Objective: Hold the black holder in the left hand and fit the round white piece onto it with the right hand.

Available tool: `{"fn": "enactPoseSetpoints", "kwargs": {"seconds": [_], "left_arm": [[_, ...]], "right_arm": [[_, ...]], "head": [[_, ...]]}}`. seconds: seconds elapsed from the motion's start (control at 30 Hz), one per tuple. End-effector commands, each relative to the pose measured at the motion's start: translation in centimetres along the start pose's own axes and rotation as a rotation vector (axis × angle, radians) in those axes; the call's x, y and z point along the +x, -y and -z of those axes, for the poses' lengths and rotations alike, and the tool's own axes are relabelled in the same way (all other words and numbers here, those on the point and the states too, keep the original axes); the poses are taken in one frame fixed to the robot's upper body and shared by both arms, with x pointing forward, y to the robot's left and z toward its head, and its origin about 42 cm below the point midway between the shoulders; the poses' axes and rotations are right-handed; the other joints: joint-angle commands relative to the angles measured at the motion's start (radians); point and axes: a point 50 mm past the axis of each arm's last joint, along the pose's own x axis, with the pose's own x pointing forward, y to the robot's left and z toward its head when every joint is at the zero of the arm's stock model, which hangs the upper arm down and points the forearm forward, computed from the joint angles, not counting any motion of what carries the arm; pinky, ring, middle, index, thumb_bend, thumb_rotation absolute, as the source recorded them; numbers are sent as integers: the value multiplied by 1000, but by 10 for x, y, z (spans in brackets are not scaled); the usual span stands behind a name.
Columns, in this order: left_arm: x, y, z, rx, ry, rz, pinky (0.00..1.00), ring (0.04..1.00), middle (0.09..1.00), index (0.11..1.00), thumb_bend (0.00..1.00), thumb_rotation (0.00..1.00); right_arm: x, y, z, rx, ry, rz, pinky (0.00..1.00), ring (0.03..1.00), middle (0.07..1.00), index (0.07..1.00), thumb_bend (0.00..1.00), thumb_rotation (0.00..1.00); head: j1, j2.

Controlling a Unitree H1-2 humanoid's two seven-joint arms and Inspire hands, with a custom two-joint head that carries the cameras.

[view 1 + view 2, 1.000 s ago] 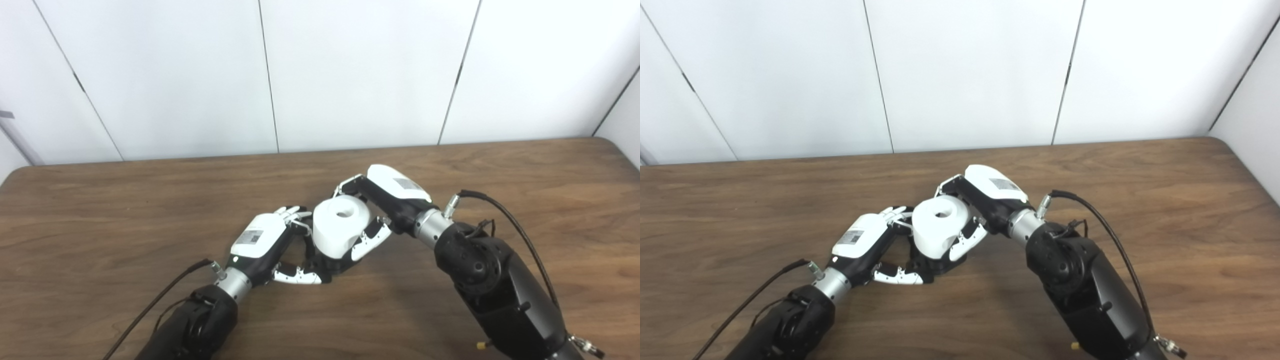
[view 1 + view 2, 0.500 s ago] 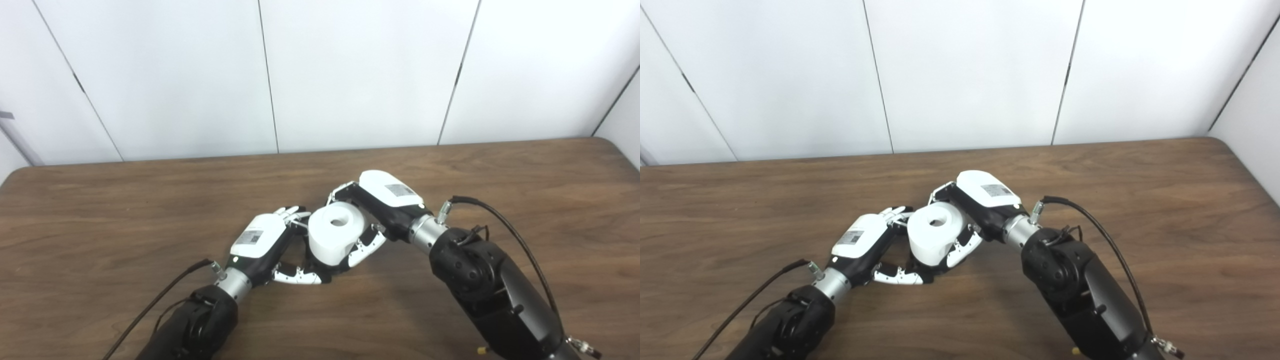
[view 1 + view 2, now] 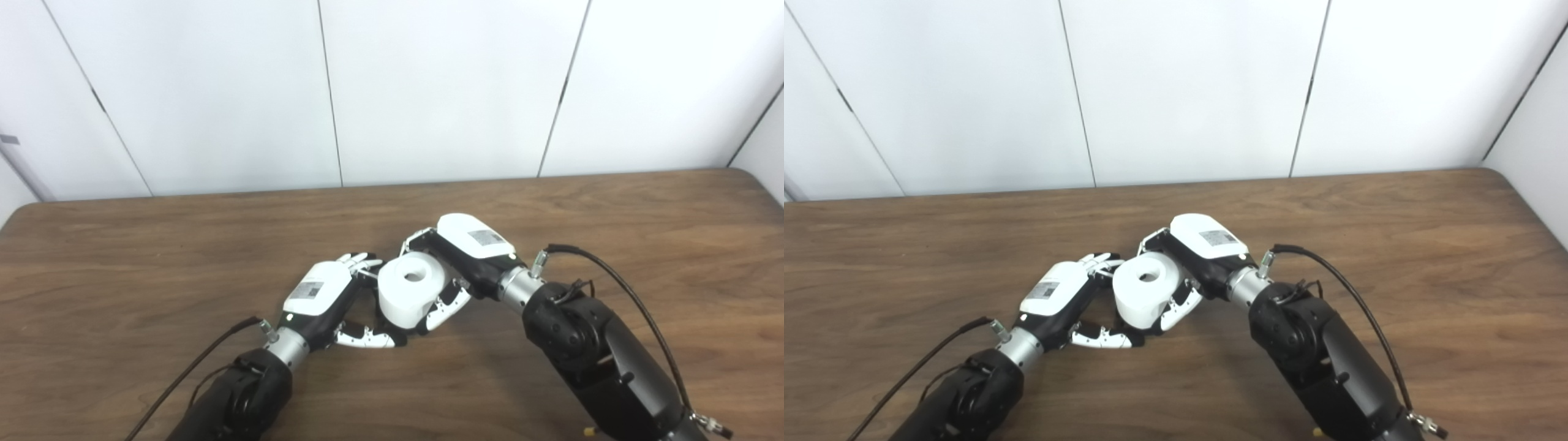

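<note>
The left fingers stay part open, the right ones closed: the right hand [image 3: 456, 257] wraps the round white piece [image 3: 409, 290], now lower and pressed between the left hand [image 3: 327, 300] fingers, over the mostly hidden black holder [image 3: 401, 335], above the table [image 3: 122, 263].

Bare table [image 3: 612, 202] all around, both hands [image 3: 318, 294] [image 3: 471, 245] crowding the round white piece [image 3: 409, 291]

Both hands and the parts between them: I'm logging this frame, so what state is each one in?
left hand: part open on black holder.
black holder: held low, mostly hidden under the white piece.
round white piece: gripped, hole facing up, over the holder.
right hand: shut on round white piece.
</note>
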Motion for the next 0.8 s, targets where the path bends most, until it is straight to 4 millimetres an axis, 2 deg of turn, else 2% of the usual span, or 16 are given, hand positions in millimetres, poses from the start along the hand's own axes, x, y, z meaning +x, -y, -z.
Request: {"fn": "enactPoseSetpoints", "kwargs": {"seconds": [0.0,0.37,0.4,0.5,0.6,0.77], "left_arm": [[-20,27,14,50,-67,168,950,930,856,485,524,55],[-21,26,14,48,-69,168,947,931,856,485,524,56],[-22,26,15,48,-70,167,947,931,856,485,524,55],[-22,25,16,46,-72,167,955,934,858,485,524,55],[-22,25,17,45,-69,160,955,932,857,485,524,55],[-21,25,16,49,-69,163,955,932,858,485,524,56]], "right_arm": [[5,6,-1,-44,13,22,627,708,697,481,522,137],[4,5,4,-15,-18,-2,593,685,701,487,520,141],[4,6,4,-9,-24,-12,606,699,721,636,686,183],[3,8,3,-12,-28,-20,629,740,785,873,835,265],[1,8,2,-26,-18,-9,607,743,815,953,894,313],[-1,10,1,-27,-17,8,600,757,854,998,896,323]], "head": [[1,1],[1,3],[3,1],[1,1],[-2,1],[-3,1]]}}
